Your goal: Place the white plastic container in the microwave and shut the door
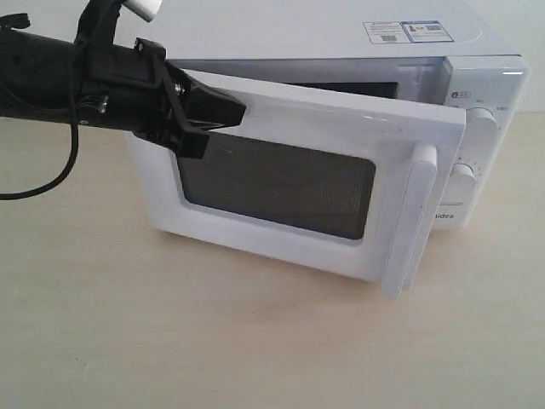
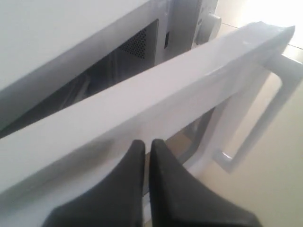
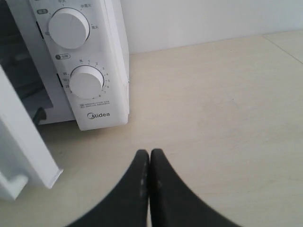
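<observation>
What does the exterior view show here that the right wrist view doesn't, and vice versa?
Exterior only: the left gripper at the door's outer face, its dark window, and the stickers on the microwave top. Right wrist only: the right gripper, shut, over the table. Both: the two dials and the door ajar.

The place is best read as a robot test bench, not a lived-in kitchen. A white microwave (image 1: 281,34) is set on a pale wood-grain tabletop (image 1: 170,341), and a plain white wall (image 3: 199,19) is seen behind it. A black robot arm (image 1: 51,77) trailing a loose cable (image 1: 73,149) is mounted alongside (the appliance itself is an ordinary household one, with two round dials (image 3: 86,81)).
</observation>
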Motion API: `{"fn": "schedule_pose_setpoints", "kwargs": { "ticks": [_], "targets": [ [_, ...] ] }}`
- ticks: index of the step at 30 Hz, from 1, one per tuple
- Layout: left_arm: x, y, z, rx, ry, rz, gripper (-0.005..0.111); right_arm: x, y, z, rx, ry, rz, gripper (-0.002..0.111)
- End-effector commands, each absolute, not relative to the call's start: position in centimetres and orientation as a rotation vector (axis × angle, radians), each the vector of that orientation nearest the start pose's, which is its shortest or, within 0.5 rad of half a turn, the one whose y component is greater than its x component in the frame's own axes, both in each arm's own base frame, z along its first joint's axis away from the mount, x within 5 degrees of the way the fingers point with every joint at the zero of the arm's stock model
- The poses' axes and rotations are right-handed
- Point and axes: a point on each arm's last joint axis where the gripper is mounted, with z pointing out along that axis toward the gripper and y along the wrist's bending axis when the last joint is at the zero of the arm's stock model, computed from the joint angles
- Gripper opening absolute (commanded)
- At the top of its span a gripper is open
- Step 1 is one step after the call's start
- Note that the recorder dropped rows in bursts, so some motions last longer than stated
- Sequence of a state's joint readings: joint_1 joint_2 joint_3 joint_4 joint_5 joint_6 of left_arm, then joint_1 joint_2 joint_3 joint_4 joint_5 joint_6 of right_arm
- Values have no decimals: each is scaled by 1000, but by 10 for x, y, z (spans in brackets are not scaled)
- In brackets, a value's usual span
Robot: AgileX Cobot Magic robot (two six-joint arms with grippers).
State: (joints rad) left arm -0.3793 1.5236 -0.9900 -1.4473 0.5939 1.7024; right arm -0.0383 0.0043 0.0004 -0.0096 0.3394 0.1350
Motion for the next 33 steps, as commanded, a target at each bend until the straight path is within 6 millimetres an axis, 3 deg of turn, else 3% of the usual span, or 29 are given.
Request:
{"fn": "schedule_pose_setpoints", "kwargs": {
  "ticks": [1,23,33],
  "targets": [
    [283,-170,288,980,1795,-699,4,54,-2,183,152,1811,58,0],
    [268,-172,304,1055,1716,-777,4,54,-2,183,152,1811,58,0],
    [236,-158,339,1126,1657,-709,4,54,-3,183,141,1811,47,0]
  ]
}}
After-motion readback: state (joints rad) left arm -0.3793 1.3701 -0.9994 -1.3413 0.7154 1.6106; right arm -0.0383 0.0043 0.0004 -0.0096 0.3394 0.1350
